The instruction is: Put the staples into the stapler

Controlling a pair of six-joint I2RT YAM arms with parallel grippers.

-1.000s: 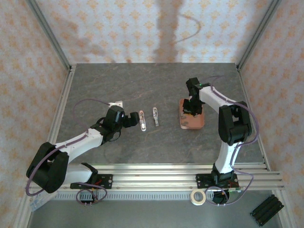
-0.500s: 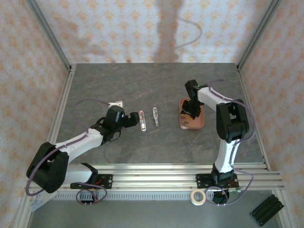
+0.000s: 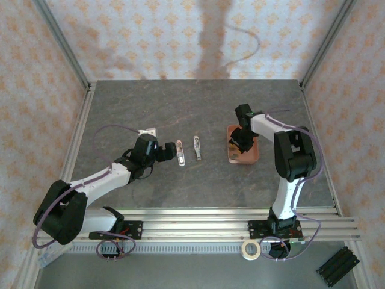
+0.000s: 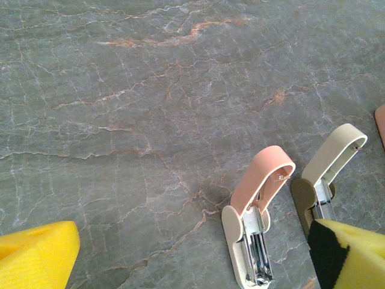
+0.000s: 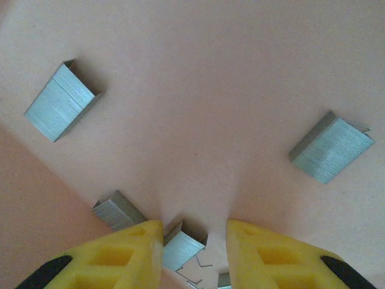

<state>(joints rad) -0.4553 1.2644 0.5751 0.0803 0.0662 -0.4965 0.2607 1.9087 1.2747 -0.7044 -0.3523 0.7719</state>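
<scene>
right wrist, jaws part-open, staples [image 5: 183, 247] between

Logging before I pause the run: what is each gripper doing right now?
Left gripper: wide open, holding nothing.
Right gripper: partly open over the tray, a staple strip lying unclamped in the gap.

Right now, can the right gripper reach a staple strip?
Probably yes: the right gripper is low over the pink tray, jaws partly open, a staple strip between them, nothing covering it.

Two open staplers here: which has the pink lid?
The left stapler in the left wrist view, pink lid raised; the right stapler has a beige lid.
</scene>
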